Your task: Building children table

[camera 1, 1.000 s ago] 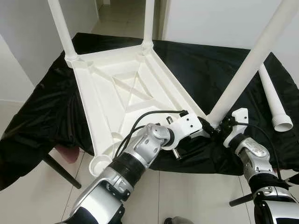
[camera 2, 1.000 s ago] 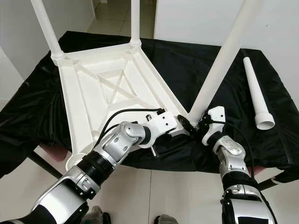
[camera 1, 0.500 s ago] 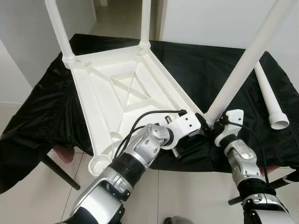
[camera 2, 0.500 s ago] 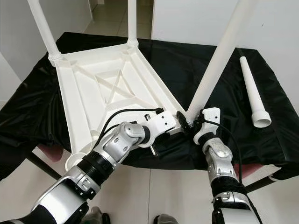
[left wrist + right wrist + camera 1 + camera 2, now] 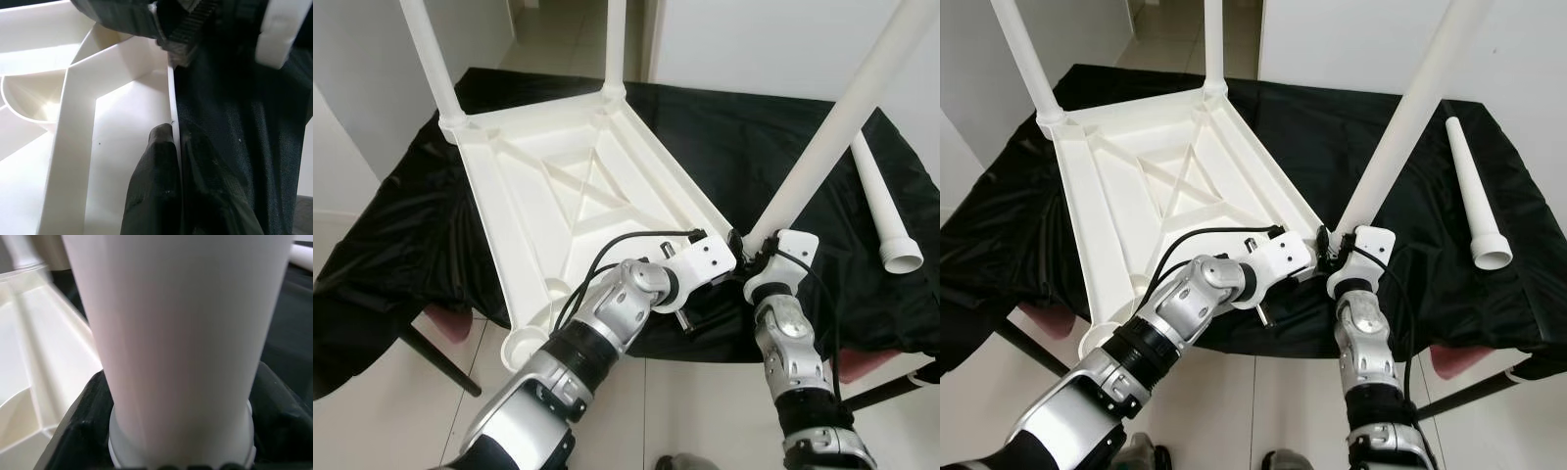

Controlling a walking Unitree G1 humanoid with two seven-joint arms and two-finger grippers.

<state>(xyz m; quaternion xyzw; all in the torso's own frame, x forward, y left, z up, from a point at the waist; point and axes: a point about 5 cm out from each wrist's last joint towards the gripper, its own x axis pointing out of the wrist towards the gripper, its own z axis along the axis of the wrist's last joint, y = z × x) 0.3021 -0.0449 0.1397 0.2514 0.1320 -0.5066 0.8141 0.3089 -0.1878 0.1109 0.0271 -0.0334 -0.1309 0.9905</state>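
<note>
At near corner: right tool (image 5: pixel 756 257) clamped on third leg (image 5: pixel 832 137), left tool (image 5: pixel 177 161) pinching tabletop (image 5: pixel 558 186) rim; keep leg square to socket while seating.

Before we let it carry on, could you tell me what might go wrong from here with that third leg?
1. The leg leans away from the upturned table while the right pincer grips its base; forced in at that angle, it may jam at the corner.
2. The left pincer pinches only the thin rim, so the table could slip.
3. The corner nearest the left arm overhangs the black cloth; pressure could tip the table.
</note>
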